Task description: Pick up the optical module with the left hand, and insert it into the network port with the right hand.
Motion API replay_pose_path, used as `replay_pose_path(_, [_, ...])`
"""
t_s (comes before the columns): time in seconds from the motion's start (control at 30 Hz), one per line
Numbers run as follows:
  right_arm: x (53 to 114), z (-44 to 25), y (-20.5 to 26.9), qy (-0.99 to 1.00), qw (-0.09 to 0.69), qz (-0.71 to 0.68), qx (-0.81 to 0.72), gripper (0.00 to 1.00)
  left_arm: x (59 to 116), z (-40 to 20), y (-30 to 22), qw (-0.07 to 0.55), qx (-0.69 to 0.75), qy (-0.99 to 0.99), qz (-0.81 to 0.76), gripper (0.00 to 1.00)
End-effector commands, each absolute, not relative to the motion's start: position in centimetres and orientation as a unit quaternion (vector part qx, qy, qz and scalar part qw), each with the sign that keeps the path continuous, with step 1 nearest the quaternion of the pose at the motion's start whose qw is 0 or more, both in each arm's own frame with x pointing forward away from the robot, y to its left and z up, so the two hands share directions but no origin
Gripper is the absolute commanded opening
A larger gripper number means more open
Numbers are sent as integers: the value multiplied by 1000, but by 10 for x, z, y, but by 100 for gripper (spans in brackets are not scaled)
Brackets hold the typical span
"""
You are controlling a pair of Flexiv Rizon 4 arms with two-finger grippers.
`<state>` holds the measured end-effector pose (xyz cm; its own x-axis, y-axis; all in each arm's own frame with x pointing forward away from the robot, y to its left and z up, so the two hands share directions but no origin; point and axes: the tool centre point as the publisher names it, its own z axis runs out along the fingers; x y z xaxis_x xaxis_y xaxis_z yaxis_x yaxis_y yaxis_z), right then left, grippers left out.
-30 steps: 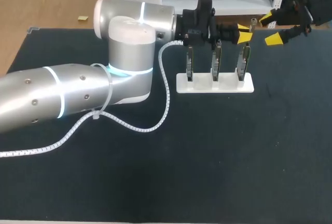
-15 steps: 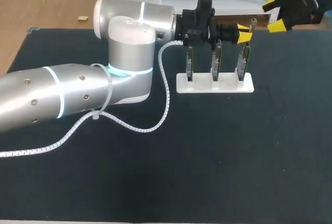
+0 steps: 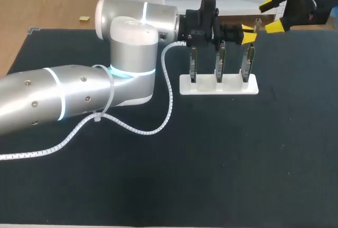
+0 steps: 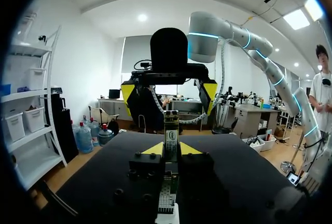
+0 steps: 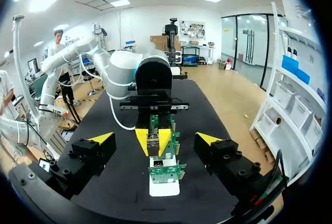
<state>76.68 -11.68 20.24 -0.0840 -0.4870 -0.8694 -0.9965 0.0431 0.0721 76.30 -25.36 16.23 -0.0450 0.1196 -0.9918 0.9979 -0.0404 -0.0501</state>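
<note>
My left gripper (image 3: pixel 248 34) hangs over the right-hand board (image 3: pixel 247 65) of a white stand (image 3: pixel 232 87), shut on the slim optical module (image 4: pixel 171 129), which points out past its yellow tips. From the left wrist, the left gripper (image 4: pixel 171 149) has the module between its tips. My right gripper (image 3: pixel 271 16) is open, apart from the module, facing it from the far right. Seen from the right wrist, the right gripper (image 5: pixel 155 138) stands wide apart, and the module (image 5: pixel 153 142) is ahead of it, above the stand (image 5: pixel 165 186).
Two more upright circuit boards (image 3: pixel 192 63) (image 3: pixel 219 63) stand on the same stand. A spiral-wrapped cable (image 3: pixel 169 93) trails from my left arm across the dark table mat (image 3: pixel 222 159). The mat's far edge runs just behind the stand.
My right gripper has moved toward the far edge and slightly left, closer to the line of the module. The left arm and module have stayed still.
</note>
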Motion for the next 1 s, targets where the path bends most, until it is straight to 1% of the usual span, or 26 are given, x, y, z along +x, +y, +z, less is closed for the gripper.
replay_pose_path(0.03, [771,201,-115,634,340,374,-585,100,762,162,-253,448,527,530,-491,0])
replay_pose_path(0.77, [771,197,-107,633,329,382,-588,100,762,162,-253,448,527,530,-491,0])
replay_pose_path(0.8, [771,196,-107,633,329,382,-588,46,762,162,-253,448,527,530,-491,0])
replay_pose_path(0.83, [771,196,-107,632,330,383,-587,0,762,162,-253,448,527,530,-491,0])
replay_pose_path(1.0, [769,197,-107,629,331,385,-589,0,762,162,-253,448,527,530,-491,0])
